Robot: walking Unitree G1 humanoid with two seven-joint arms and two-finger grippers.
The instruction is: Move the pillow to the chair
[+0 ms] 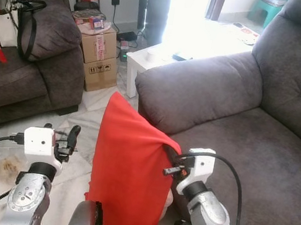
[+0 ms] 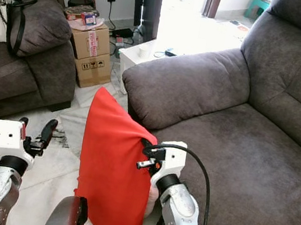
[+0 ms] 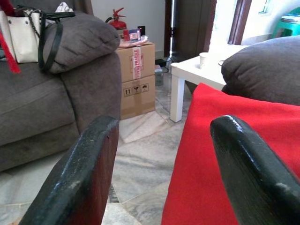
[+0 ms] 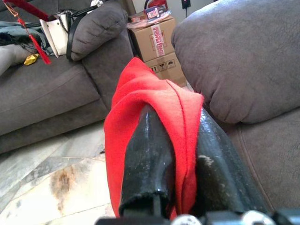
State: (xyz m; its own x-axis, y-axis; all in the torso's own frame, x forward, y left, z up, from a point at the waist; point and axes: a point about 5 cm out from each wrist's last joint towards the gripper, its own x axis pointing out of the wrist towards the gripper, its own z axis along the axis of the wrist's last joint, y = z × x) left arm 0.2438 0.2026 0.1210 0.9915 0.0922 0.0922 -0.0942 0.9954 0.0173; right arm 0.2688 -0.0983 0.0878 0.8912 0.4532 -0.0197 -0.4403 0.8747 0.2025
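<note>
Armchair: grey armchair [image 1: 262, 123], filling the head view from 12 to 4 o'clock, its padded arm just behind the pillow.
Sofa: second grey sofa [image 1: 21, 65] at 10 o'clock, a white handbag [image 1: 5, 23] on it.
Boxes: stacked cardboard boxes [image 1: 99, 54] at 11 o'clock, beside a white side table [image 1: 147, 61].
Pillow: red pillow [image 1: 126, 177] hanging upright at 6 o'clock, off the floor, in front of the armchair.
Right gripper: right gripper [image 4: 180, 154], fingers pinched on a fold of the pillow's upper edge.
Left gripper: left gripper [image 3: 164, 173] at 8 o'clock, fingers spread wide, holding nothing, just beside the pillow.
</note>
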